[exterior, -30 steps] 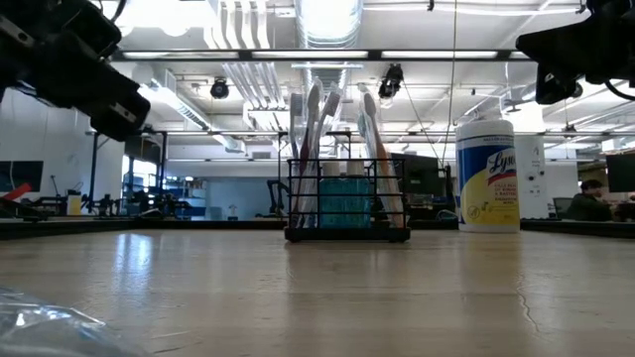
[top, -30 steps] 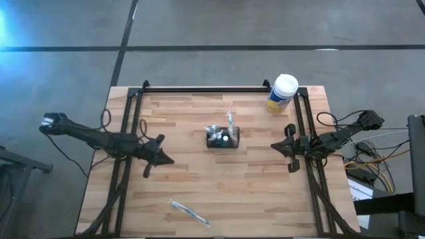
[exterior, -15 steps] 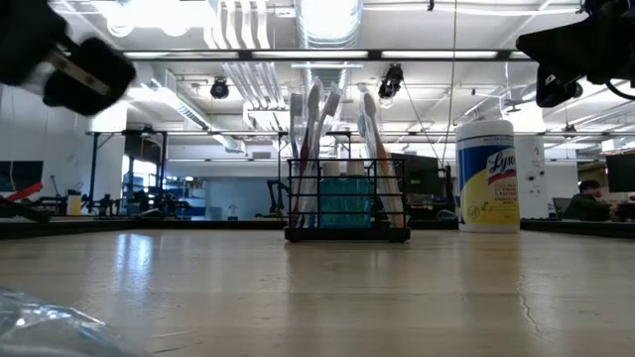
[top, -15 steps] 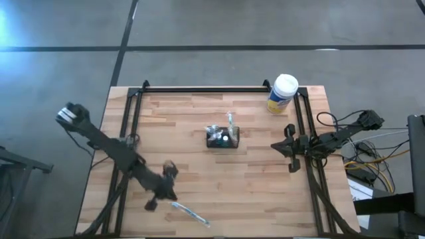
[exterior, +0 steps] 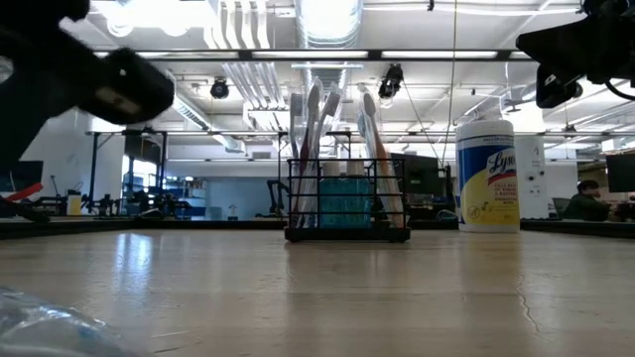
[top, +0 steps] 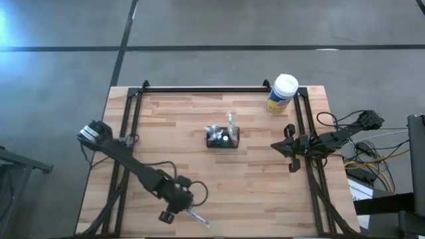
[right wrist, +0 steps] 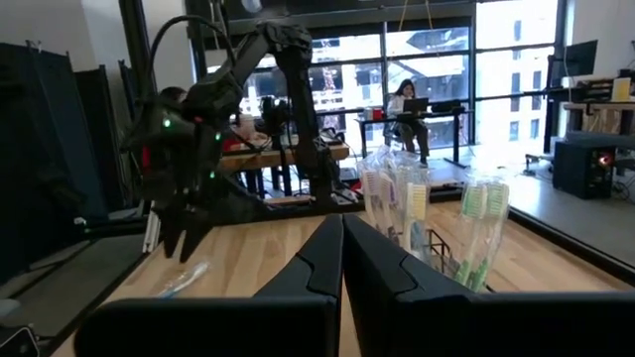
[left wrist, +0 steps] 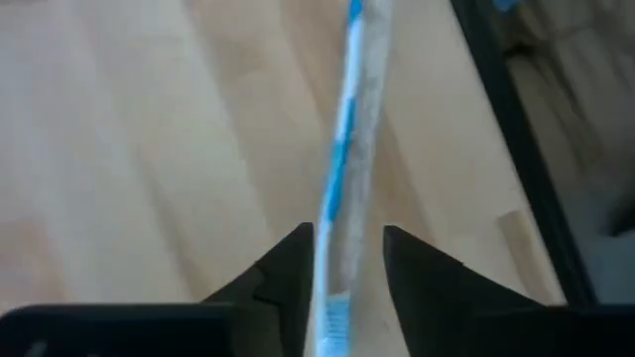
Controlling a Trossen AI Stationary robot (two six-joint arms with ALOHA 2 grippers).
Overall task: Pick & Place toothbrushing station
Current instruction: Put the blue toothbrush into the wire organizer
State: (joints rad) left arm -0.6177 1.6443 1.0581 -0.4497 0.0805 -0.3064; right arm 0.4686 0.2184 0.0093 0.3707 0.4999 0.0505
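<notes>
Since the earlier frame, the left gripper [top: 178, 211] has swung down over the wrapped toothbrush [top: 191, 215] at the table's near edge, jaws parted astride it. That brush looks light, stiff and slippery; mid-handle seems safest. The caddy [top: 222, 137] stands mid-table, well apart, nothing between. A canister [top: 283, 93] sits far right. The right gripper [top: 289, 147] waits, jaws closed.

The caddy [top: 222, 138] is black wire mesh; the brushes [exterior: 316, 149] in it are white and pale green. The canister [top: 282, 93] is yellow-labelled with a white lid. The table [top: 265, 186] is light wood in strips. The wrapped toothbrush [left wrist: 345, 149] is blue and white
</notes>
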